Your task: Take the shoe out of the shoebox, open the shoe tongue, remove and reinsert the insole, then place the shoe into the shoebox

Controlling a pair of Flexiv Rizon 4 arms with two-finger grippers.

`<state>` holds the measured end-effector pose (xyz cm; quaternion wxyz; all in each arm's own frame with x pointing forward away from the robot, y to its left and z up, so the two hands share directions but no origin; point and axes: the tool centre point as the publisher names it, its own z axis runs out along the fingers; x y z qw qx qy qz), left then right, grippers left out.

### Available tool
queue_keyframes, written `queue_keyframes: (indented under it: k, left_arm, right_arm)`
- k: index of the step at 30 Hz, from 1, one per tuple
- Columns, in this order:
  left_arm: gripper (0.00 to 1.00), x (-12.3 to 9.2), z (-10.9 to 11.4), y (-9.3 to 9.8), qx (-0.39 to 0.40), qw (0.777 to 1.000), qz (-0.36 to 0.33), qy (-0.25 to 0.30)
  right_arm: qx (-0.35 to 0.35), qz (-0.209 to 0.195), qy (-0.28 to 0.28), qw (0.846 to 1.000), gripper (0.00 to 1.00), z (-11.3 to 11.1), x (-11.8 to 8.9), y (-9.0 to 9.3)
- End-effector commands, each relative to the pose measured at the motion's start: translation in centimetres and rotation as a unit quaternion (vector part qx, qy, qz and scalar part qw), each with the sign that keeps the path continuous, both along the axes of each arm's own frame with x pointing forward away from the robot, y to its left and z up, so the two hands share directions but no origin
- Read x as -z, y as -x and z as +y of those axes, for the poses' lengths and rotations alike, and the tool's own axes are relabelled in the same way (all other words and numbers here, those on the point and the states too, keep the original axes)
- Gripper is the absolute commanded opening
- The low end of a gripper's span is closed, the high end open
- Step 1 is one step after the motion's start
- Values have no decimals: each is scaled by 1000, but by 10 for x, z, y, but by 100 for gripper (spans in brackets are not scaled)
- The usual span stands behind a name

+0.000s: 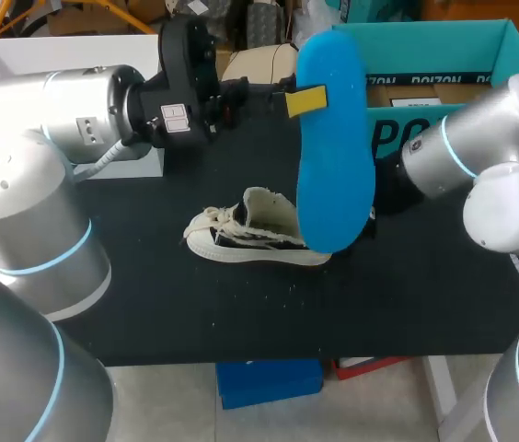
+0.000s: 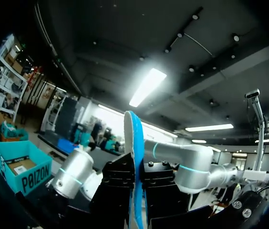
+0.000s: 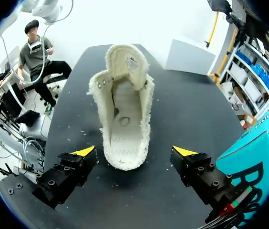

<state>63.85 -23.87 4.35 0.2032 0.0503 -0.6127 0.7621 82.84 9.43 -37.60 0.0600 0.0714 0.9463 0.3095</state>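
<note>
My left gripper (image 1: 304, 99) is clamped on the blue insole (image 1: 333, 157), holding it on edge in the air above the black table (image 1: 195, 313). The left wrist view shows the insole pinched between both fingers. Below it the shoe (image 1: 255, 230) sits on the table, out of the box, tongue pulled open and its inside bare. My right gripper (image 3: 134, 153) hovers at the shoe's heel, fingers spread wide, touching nothing. The teal shoebox (image 1: 444, 55) stands open behind. By my reading, the insole's removal is done; reinserting it and boxing the shoe remain.
</note>
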Motion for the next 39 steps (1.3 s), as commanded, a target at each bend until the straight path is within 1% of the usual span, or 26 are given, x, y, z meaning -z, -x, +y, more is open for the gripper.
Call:
queue_keyframes:
  k: [1, 3, 7, 11, 19, 30, 39]
  left_arm:
    - [0, 1, -1, 1, -2, 1000, 0, 0]
    - [0, 1, -1, 1, -2, 1000, 0, 0]
    - [0, 1, -1, 1, -2, 1000, 0, 0]
    - [0, 1, -1, 1, -2, 1000, 0, 0]
    - [0, 1, -1, 1, -2, 1000, 0, 0]
    - [0, 1, -1, 1, -2, 1000, 0, 0]
    - [0, 1, -1, 1, -2, 1000, 0, 0]
  right_arm:
    - [14, 28, 178, 984, 100, 7, -11, 1]
    - [9, 29, 199, 980, 100, 10, -12, 0]
    - [2, 28, 221, 975, 100, 17, -14, -2]
    - [-10, 36, 235, 971, 100, 24, -10, -2]
    - [-24, 44, 251, 967, 100, 36, -1, -3]
    - [-38, 40, 278, 959, 100, 46, 3, -6]
    - [-27, 41, 275, 960, 100, 51, 12, -4]
